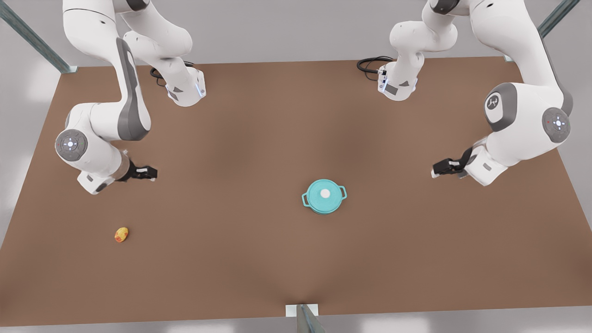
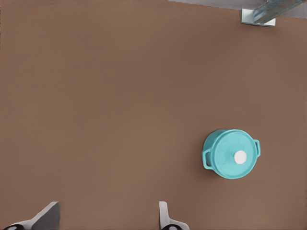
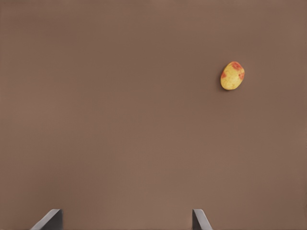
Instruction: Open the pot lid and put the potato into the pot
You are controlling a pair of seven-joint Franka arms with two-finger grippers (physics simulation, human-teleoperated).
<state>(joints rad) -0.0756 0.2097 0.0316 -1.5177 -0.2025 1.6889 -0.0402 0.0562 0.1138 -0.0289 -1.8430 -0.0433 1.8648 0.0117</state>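
Pot lid [image 1: 324,194] sits on the pot [image 1: 323,206], potato [image 1: 121,234] well apart; my left gripper [image 1: 439,169] and right gripper [image 1: 147,173], both spread wide and empty, must next reach the knob [image 1: 325,193] and the potato respectively.

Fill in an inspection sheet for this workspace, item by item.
Surface: brown table, flat and bare between the things.
Job's things: pot upright near the middle, pot lid closed on it; potato lying alone toward the front view's left, far from the pot.
Clutter: nothing seen.
Grippers: left gripper on the front view's right, open, holding nothing; right gripper on the front view's left, open, holding nothing, the potato nearer to it.
Cables: black cable loops by both arm bases.
Surroundings: metal frame struts at the table's edges, grey floor.
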